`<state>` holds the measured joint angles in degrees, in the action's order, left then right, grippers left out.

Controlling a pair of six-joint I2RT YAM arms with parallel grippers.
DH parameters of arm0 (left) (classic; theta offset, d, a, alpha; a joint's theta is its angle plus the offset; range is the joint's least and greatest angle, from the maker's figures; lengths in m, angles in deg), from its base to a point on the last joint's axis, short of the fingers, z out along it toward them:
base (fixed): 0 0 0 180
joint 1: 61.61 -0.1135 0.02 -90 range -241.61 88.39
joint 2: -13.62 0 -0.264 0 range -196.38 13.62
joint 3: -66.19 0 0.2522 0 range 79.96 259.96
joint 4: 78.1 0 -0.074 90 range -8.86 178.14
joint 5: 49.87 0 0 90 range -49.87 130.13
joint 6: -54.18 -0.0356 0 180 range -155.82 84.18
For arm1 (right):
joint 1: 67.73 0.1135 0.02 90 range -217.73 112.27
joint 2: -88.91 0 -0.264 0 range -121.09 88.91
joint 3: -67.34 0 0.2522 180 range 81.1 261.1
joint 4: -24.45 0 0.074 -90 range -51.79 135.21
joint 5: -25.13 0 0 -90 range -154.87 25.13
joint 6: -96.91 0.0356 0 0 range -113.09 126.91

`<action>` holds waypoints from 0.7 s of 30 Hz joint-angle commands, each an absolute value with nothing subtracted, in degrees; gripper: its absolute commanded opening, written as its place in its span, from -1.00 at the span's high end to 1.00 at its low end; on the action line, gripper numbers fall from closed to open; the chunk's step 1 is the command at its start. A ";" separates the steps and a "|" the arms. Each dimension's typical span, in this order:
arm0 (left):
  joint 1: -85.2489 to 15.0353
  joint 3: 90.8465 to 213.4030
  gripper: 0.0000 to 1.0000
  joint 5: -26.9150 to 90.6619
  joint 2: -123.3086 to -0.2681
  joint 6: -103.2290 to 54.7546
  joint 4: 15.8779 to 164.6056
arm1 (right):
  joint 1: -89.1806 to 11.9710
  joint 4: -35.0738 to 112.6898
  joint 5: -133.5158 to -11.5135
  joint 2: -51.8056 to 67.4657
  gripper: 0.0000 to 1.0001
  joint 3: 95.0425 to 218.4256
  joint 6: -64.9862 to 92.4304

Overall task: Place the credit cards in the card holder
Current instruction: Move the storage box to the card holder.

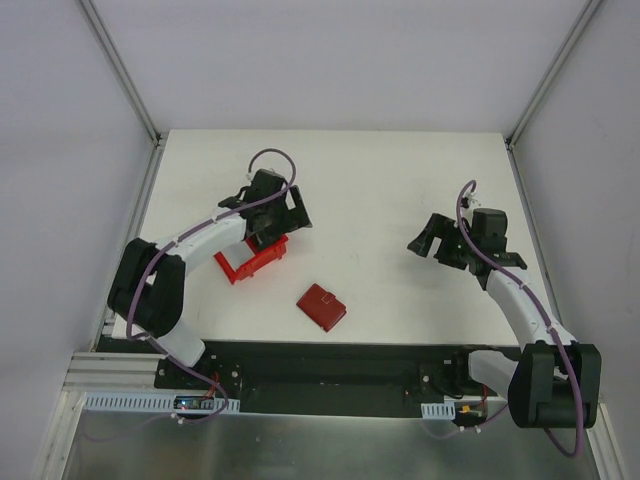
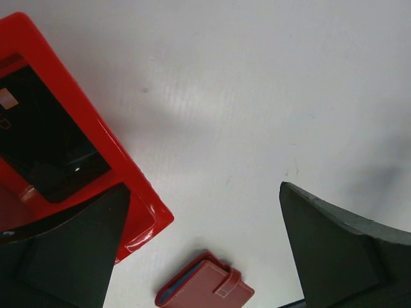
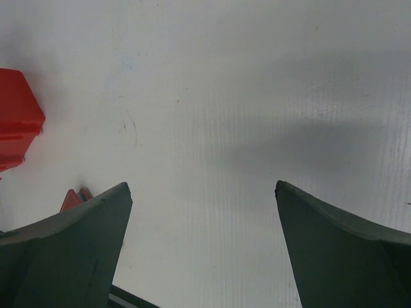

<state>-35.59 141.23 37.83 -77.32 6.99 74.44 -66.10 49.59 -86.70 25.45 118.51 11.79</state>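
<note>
Over the bright red open-fronted plastic bin [image 2: 135, 186], the left gripper [image 2: 202, 189] fingers stand wide apart, empty; the right gripper [image 3: 201, 185], well away from that bin, likewise. Inside the bin a thin pale plastic credit card [image 2: 6, 99] corner shows: likely stiff, light, slick; pinch an edge. The dark-red snap-tab card holder [image 2: 205, 285] lies shut near the bin.

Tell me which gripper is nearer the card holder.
Left. The left gripper hovers open by the red bin, just beyond the card holder and to its left; the right gripper hovers open farther off to its right.
</note>
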 commanded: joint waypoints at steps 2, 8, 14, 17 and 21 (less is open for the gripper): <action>-31.29 148.24 -0.96 38.29 -81.21 9.80 76.62 | -66.24 50.69 -87.20 26.16 -0.93 121.18 11.13; -29.35 150.53 -0.98 39.08 -80.78 9.01 76.62 | -66.32 50.87 -88.95 26.42 -0.94 121.27 11.48; -29.44 150.18 -0.98 43.64 -74.46 3.74 76.54 | -61.85 47.62 -91.42 25.63 -0.92 121.96 12.18; -29.70 147.90 -0.98 48.81 -69.28 1.89 75.40 | -56.67 47.53 -88.18 23.70 -0.90 124.77 13.05; -33.38 140.97 -0.98 54.46 -60.58 1.27 73.73 | -48.77 48.14 -83.17 17.74 -0.86 131.35 14.03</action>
<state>-29.99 146.15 46.77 -69.32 3.84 75.47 -54.85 49.50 -87.94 22.08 123.91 12.73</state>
